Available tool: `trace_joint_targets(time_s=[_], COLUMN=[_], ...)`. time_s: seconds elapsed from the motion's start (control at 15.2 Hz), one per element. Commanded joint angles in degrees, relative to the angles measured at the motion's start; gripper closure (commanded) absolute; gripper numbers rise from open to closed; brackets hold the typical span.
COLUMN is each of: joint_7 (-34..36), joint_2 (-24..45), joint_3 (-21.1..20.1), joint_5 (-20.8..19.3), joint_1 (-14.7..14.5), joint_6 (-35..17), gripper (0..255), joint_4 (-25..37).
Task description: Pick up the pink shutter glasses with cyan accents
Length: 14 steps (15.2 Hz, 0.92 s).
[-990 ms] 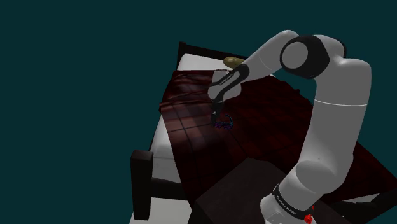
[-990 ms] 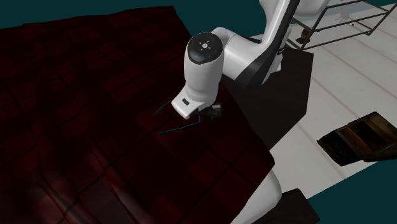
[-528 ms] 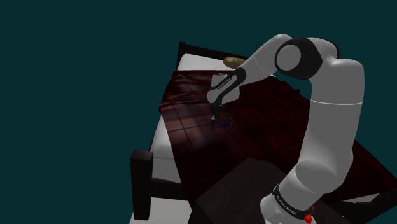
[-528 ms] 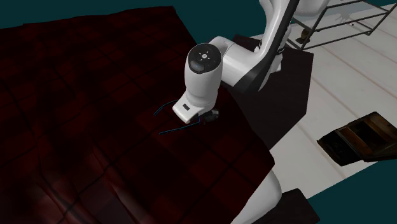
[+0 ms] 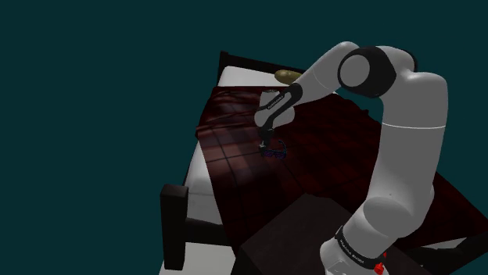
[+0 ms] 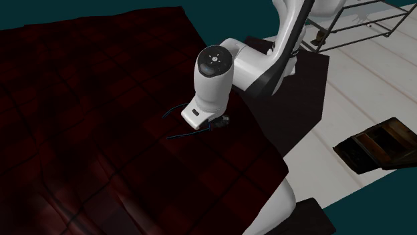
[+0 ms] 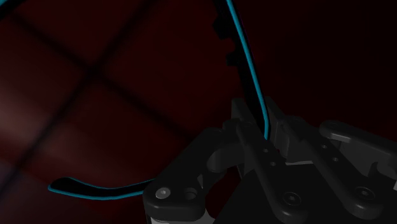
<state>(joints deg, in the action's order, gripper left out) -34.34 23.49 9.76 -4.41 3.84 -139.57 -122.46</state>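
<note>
1. Shoulder view: the robot arm (image 5: 407,117) reaches from the stand (image 5: 289,242) out over the bed (image 5: 200,168). The tool (image 5: 266,145) is down on the dark red checked blanket (image 5: 235,141), right at the glasses (image 5: 274,154). They lie about midway along the bed, in from its long side edge. A tan pillow-like thing (image 5: 288,76) sits at the head end and the dark footboard (image 5: 174,223) at the other end, both well apart from the glasses.
2. Second exterior view: the glasses (image 6: 179,109) read as thin cyan lines on the blanket, near the bed edge that faces the stand. The tool (image 6: 217,121) sits under the white wrist, which covers part of the frame. On the pale floor (image 6: 374,87) there is an open brown box (image 6: 377,143), with a rack (image 6: 361,17) behind it. All are off the bed, so nothing blocks a lift.
3. Wrist view: the tool (image 7: 257,108) looks clamped shut on the thin cyan-edged front frame of the glasses near one end, while both legs reach away over the blanket. The frame looks dark and I can't make out any pink.
4. Step in hand is the lift. The grip is off-centre on a thin part, so the glasses will likely swing or twist. Go straight up, slow, with a firm squeeze, and watch the free legs dragging on the soft blanket.
</note>
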Motion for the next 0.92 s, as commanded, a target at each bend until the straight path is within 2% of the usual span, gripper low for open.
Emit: trace_joint_targets(time_s=[0.0,0.86], joint_7=[-0.01,-0.16], joint_2=[-0.62,-8.27], joint_3=[0.08,0.59], joint_5=[-0.09,-0.98], joint_1=[-0.02,-0.56], joint_6=[0.57,8.98], gripper=[255,255], joint_4=[-0.09,0.73])
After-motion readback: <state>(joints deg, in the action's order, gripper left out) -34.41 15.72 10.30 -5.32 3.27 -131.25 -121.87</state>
